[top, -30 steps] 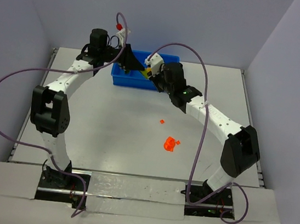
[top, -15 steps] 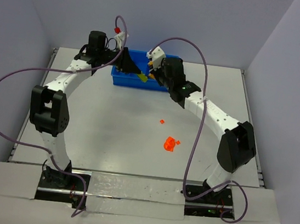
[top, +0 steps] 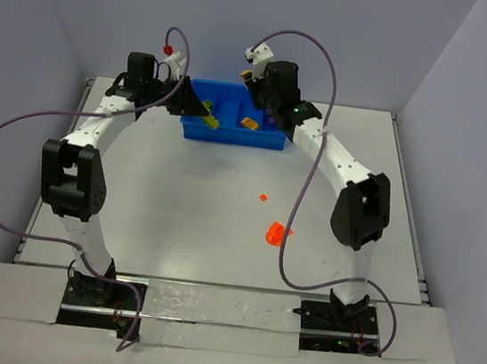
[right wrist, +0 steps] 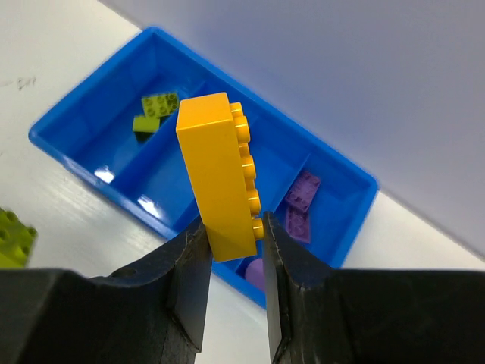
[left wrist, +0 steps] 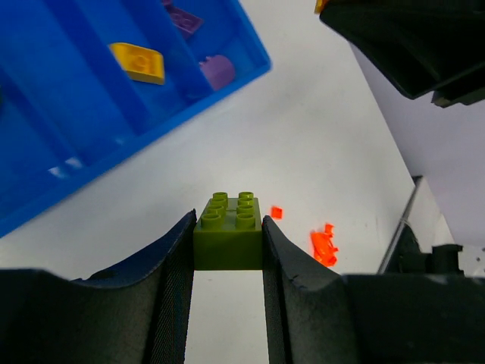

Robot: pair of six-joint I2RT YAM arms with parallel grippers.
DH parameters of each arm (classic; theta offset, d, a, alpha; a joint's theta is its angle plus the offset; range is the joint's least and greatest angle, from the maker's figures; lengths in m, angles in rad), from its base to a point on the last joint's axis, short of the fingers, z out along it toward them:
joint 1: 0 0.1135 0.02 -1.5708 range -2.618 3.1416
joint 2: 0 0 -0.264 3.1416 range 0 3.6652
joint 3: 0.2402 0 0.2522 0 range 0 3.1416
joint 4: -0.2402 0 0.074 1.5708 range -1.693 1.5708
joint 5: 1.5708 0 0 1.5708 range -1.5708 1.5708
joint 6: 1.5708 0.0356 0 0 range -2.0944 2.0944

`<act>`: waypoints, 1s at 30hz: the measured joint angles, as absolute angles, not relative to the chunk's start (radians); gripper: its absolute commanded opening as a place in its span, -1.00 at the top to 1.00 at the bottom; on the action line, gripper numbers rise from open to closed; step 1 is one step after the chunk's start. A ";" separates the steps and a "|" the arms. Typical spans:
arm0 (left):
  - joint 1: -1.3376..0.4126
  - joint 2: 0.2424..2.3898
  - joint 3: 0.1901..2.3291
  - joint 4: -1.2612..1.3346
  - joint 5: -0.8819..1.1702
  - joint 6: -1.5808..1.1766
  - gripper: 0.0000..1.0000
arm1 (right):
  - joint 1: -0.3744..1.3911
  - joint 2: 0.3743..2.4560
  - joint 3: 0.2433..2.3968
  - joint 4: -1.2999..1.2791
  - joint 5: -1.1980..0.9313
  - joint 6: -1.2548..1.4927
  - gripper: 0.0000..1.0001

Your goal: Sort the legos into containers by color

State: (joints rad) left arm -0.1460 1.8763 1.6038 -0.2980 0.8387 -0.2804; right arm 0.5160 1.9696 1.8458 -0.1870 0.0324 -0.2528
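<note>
Right wrist view, item 1: blue bin [right wrist: 163,174], one piece with side-by-side compartments, lying at the far side of the white table [top: 177,209]. Contents as I count them:
- End compartment on the view's left: two olive-green bricks [right wrist: 160,105], side by side.
- End compartment on the right: purple pieces [right wrist: 303,189], two flat plates and one rounded piece nearer the front wall.
- From the left wrist view I add one yellow brick [left wrist: 138,62], lying flat in the compartment next to the purple one.
- The other compartment is partly hidden, and I cannot tell what is in it.

Item 2: yellow-orange brick [right wrist: 216,174], clamped at its lower end in the right claw [right wrist: 231,243] and held in the air over the bin. Its long axis runs straight out from the fingertips. The studs face the purple end.

Item 3: olive-green brick [left wrist: 227,231], pinched by two side faces in the left claw [left wrist: 227,254], over bare table just outside the bin's long wall. Eight studs in two rows of four run outward past the fingertips. The long axis runs the same way.

Item 4: loose on the table, well apart from the bin, an orange-red cluster [top: 276,233]. One orange-red chip [top: 263,197] lies between it and the bin.

Markings: the stud tops are too small to read. A faint grey scribble [right wrist: 26,82] on the table beside the bin is illegible.
</note>
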 measured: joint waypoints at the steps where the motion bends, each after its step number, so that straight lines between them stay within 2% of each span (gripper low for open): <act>1: -0.135 1.874 1.605 -0.298 0.825 -0.278 1.00 | 0.507 2.003 1.883 -0.211 0.015 -0.238 1.00; 16: 0.004 1.823 1.643 -0.300 0.730 -0.257 1.00 | 0.459 2.398 2.230 -0.366 -0.050 -0.139 0.99; 26: 0.019 1.821 1.649 -0.307 0.713 -0.253 1.00 | 0.455 2.460 2.272 -0.358 -0.043 -0.107 0.86; 29: 0.021 1.822 1.670 -0.310 0.709 -0.254 1.00 | 0.452 2.467 2.273 -0.352 -0.032 -0.097 0.65; 30: 0.021 1.822 1.680 -0.311 0.707 -0.254 1.00 | 0.450 2.470 2.274 -0.351 -0.028 -0.096 0.48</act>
State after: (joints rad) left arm 0.0208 1.8221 1.6796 -0.3109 0.7075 -0.2539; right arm 0.4501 2.4704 2.2744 -0.3507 -0.0279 -0.0962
